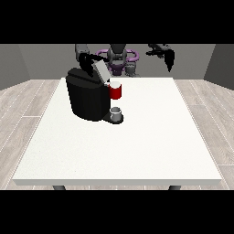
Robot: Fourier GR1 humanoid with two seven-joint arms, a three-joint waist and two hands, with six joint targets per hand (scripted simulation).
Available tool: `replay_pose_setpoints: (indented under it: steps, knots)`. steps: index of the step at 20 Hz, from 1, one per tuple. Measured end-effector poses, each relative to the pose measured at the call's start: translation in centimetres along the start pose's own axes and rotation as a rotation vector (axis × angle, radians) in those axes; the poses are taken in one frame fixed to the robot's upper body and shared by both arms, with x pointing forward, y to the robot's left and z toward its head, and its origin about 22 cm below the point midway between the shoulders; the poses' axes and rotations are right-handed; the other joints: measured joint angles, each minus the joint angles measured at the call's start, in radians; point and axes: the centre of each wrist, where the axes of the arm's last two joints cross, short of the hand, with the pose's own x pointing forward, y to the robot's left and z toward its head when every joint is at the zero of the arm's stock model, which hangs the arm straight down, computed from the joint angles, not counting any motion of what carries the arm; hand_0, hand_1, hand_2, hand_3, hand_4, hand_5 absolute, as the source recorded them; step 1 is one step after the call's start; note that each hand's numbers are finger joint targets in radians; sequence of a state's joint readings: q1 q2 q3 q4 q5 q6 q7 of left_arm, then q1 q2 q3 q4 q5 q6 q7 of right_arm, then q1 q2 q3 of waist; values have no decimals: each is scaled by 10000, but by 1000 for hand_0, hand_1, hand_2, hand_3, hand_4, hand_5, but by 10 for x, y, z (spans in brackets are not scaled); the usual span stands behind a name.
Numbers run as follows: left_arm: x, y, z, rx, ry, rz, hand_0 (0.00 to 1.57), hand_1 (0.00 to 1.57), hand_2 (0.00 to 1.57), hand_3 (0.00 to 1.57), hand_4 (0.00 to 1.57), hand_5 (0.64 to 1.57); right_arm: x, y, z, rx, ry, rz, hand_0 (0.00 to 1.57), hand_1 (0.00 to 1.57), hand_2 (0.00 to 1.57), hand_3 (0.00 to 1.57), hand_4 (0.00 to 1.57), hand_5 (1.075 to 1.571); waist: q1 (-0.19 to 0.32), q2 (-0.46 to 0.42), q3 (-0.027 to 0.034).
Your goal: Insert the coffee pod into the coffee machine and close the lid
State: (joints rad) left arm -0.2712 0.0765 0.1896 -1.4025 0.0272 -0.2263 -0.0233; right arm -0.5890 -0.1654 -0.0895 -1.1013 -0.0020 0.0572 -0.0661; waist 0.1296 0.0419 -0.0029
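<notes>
Pod seems seated in the red holder (pixel 116 91) of the coffee machine (pixel 87 95) w/ lid (pixel 101 71) raised, so robot hand at view's left (pixel 86 61), finger state unclear, should press lid down squarely; robot hand at view's right (pixel 168 58) hangs away, fingers relaxed.

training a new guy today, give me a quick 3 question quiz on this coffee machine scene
1. True or false: the lid of the coffee machine is raised.
2. What stands on the base at the machine's front, under the red part?
A. a grey cup
B. a spoon
C. a plate
3. Which hand is at the lid, and where is the other one?

Key
1. True.
2. A, the grey cup.
3. The hand at the view's left is at the lid; the hand at the view's right hangs in the air beyond the table's far edge, touching nothing.
</notes>
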Motion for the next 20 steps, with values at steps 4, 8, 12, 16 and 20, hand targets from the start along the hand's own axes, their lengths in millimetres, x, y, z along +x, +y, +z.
replay_pose_setpoints:
  steps: [4, 8, 12, 16, 20]
  knots:
    - [-2, -1, 0, 134, -168, -186, 0, 0, 0, 0, 0, 1571, 9, 7, -9, 153, -292, 135, 0, 0, 0, 0, 0, 1571, -76, 218, -13]
    - [-5, 10, 3, 212, -100, -234, 0, 0, 0, 0, 0, 1571, 9, 10, -12, 346, -349, 142, 0, 0, 0, 0, 0, 1571, -126, 213, -2]
    - [-7, 10, 5, 211, -138, -218, 0, 0, 0, 0, 0, 1571, 16, 12, -20, 385, -468, 168, 0, 0, 0, 0, 0, 1571, -73, 244, 5]
    - [-11, 6, 4, 325, -171, -277, 0, 0, 0, 0, 158, 1571, 20, 16, -24, 415, -630, 268, 0, 0, 0, 0, 154, 1571, -99, 314, 15]
    - [-12, 15, 2, 405, -171, -340, 0, 0, 0, 0, 156, 1571, 31, 27, -30, 428, -479, 264, 0, 0, 0, 0, 61, 1571, -146, 393, 55]
